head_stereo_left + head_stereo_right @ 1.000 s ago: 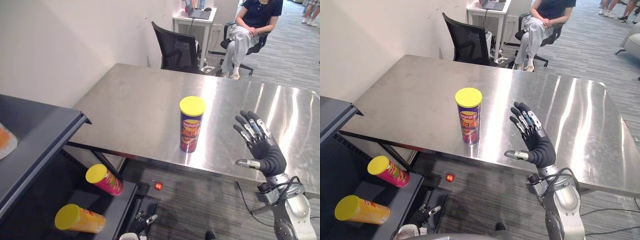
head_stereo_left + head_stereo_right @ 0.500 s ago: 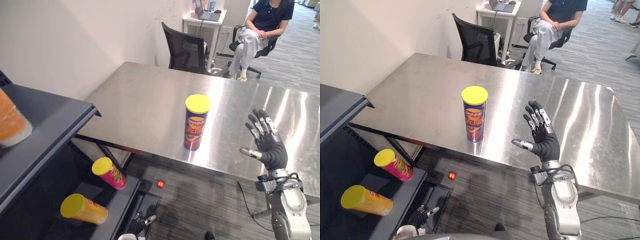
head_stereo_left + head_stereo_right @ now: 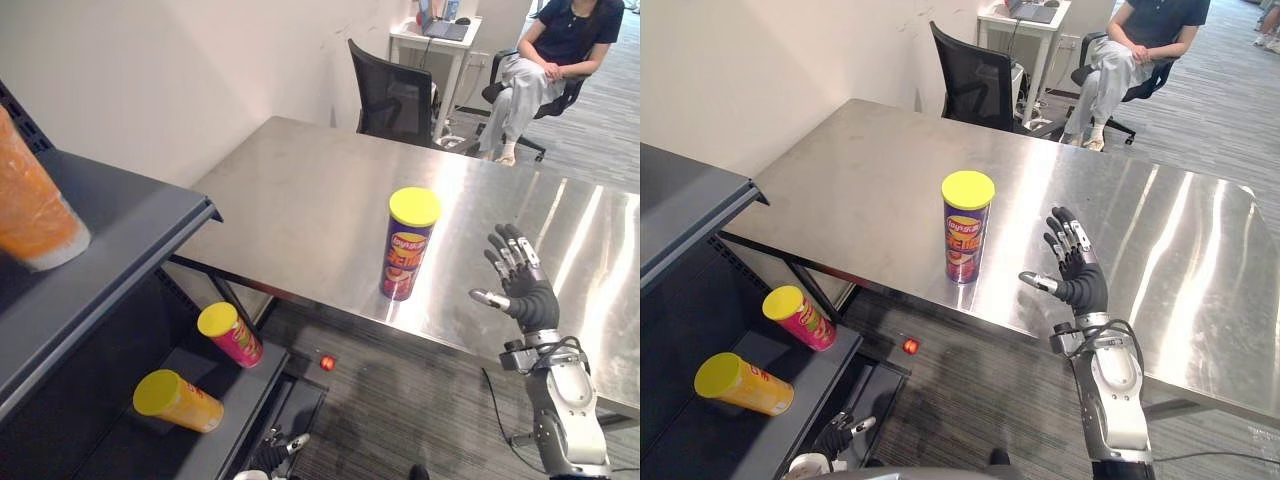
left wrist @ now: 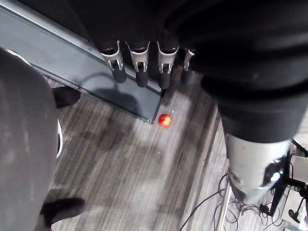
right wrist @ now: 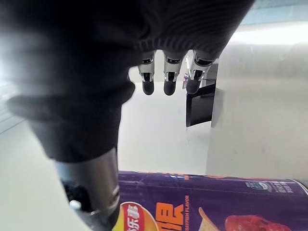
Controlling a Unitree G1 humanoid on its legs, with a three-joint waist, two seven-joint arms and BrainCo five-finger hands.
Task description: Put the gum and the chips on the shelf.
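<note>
Chips can (image 3: pixel 408 245): purple body, yellow lid, upright on the steel worktop (image 3: pixel 300 200), close to its front edge and clear of both side edges. Nothing touches it.

Right hand (image 3: pixel 1077 283): raised over the front edge on the can's right, near it but apart. Fingers are straight and fanned, thumb out toward the can, nothing held. In the right wrist view the can's purple wall shows just past the thumb.

Left hand (image 4: pixel 142 62): hangs low below worktop level, beside the foot of the shelf (image 3: pixel 110 240). Fingers are straight, side by side and pointing at the floor, holding nothing.

Shelf: dark, off the worktop's left edge.
- Top board: an orange container (image 3: pixel 30 215), cut by the frame, kind unclear.
- Lower board: a pink can (image 3: pixel 230 333) and an orange can (image 3: pixel 178 400), both yellow-lidded, standing upright and apart from each other.

Floor: small red ball (image 4: pixel 164 120) under the front edge.

Beyond the far edge: black office chair (image 3: pixel 395 95), with a seated person (image 3: pixel 545 60) further back
</note>
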